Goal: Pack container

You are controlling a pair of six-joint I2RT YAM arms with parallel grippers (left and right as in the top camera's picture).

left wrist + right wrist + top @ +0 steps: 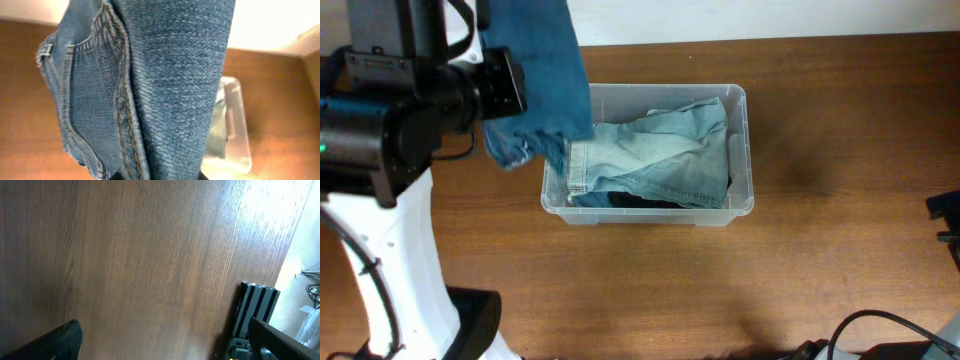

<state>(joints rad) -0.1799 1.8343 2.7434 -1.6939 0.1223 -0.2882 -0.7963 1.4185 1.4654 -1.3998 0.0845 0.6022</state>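
Overhead: the container [744, 150] sits mid-frame with pale denim [660, 155] inside. At upper left, the raised left gripper [510, 85] dangles dark jeans [535, 60] over its left end, probably to lower them in.

Left wrist: denim fills the frame, evidently pinched.

Right wrist: the right gripper [164, 330] hangs wide open and empty over the table [150, 255].

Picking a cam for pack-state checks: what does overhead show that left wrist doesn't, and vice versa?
Only overhead: the left arm, the container in whole outline, and how the light denim lies inside it. Only left wrist: close detail of the dark jeans, with the back pocket and seam stitching. Both: the dark jeans hanging up, at least part of the container, the wooden table.
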